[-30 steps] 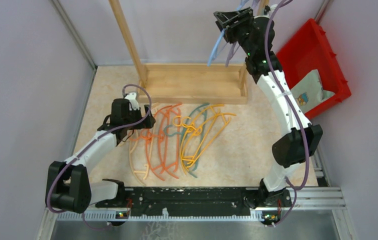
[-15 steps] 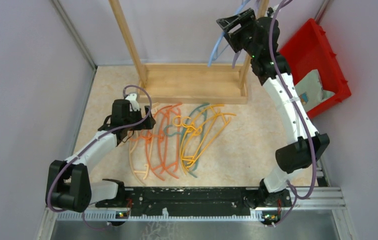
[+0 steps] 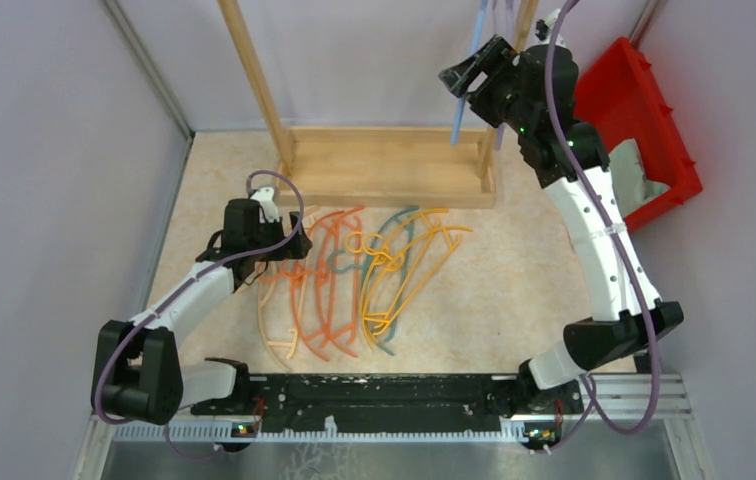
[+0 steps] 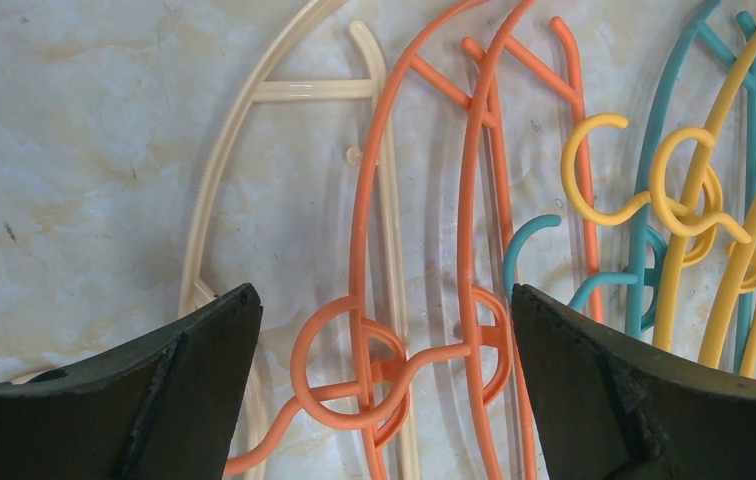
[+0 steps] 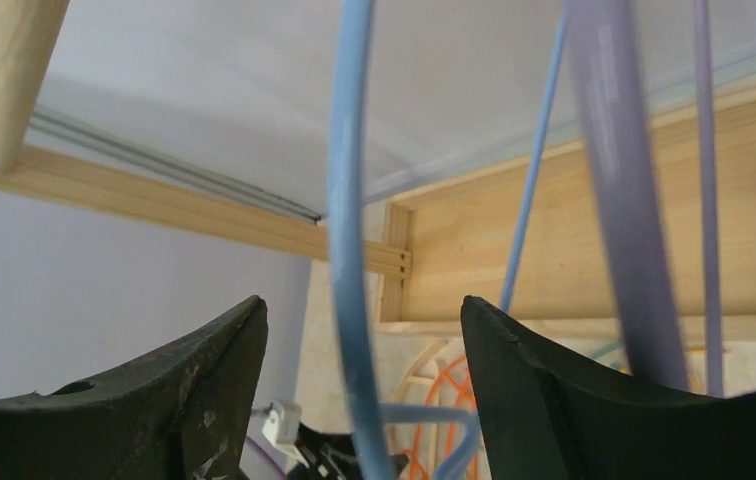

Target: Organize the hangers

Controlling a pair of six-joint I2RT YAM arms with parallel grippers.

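Several hangers lie in a tangle on the table: beige [image 3: 272, 300], orange [image 3: 324, 280], teal [image 3: 394, 240] and yellow [image 3: 409, 270]. My left gripper [image 3: 289, 245] hovers open just above the orange hooks [image 4: 354, 350], which lie between its jaws. The beige hanger [image 4: 224, 170] lies to the left there, and the yellow hooks [image 4: 594, 170] and teal hanger [image 4: 644, 200] to the right. My right gripper [image 3: 464, 75] is raised at the rack, open. A light blue hanger [image 3: 469, 70] [image 5: 349, 200] hangs between its jaws, not gripped. A lavender hanger [image 5: 619, 200] hangs beside it.
A wooden rack has a slanted post [image 3: 254, 80] and a base frame [image 3: 384, 165] behind the pile. Its rail [image 5: 14, 80] shows in the right wrist view. A red bin [image 3: 644, 90] holding a bag [image 3: 624, 185] stands at the back right. Grey walls close in both sides.
My right arm has drawn back to the right and a little down. The light blue hanger, earlier swung out to the left, now hangs straight. The left arm has not moved.
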